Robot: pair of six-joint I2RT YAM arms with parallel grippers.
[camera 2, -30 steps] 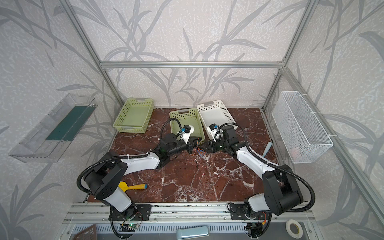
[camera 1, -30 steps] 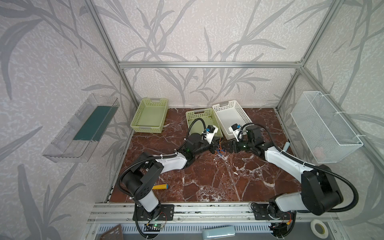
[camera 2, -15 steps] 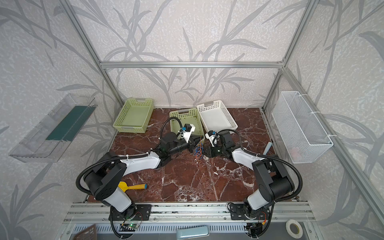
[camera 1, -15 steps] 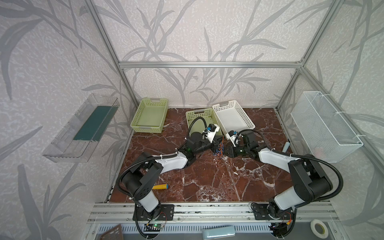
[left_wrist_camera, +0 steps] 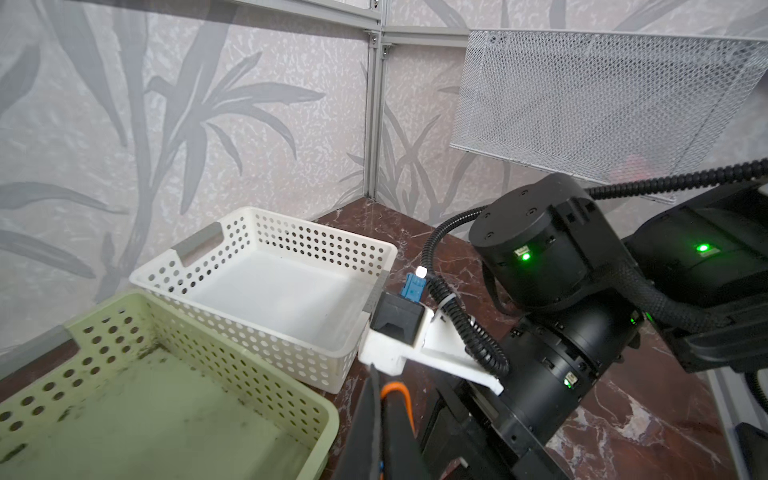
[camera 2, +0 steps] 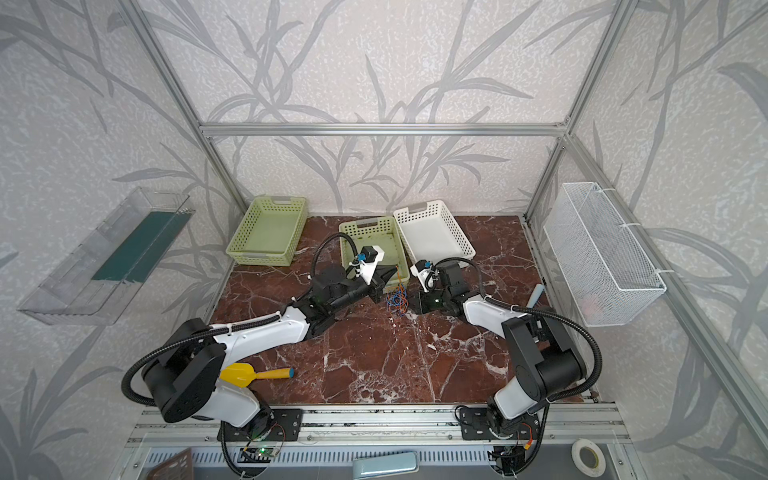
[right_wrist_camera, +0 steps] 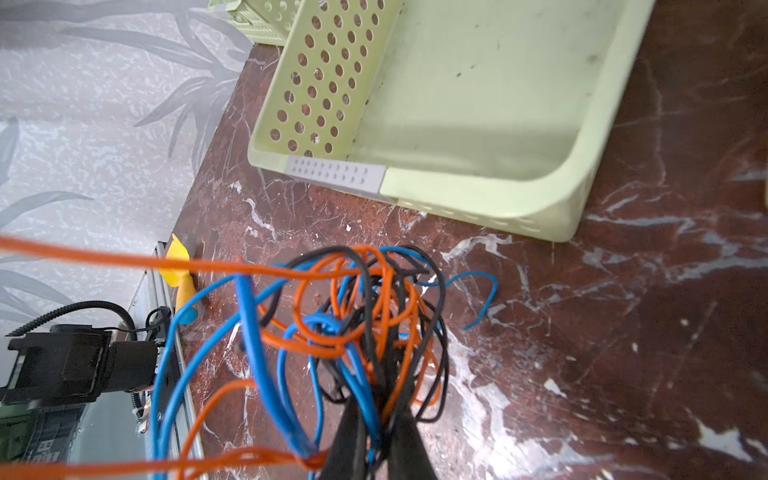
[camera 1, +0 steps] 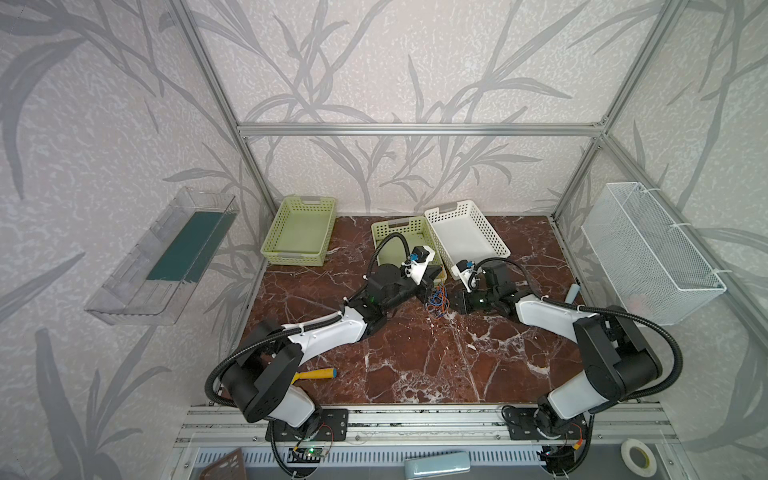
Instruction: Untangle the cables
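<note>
Cables pinched w/in right end effector.

Cables: orange, blue and black strands. Table: dark red-brown marble with white veining; on it, far-left-corner basket and middle basket pale green with punched-hole walls, adjoining basket white, scoop yellow with blue-tipped handle. Walls: pale grey, darker grey leaf print; mesh basket white.
</note>
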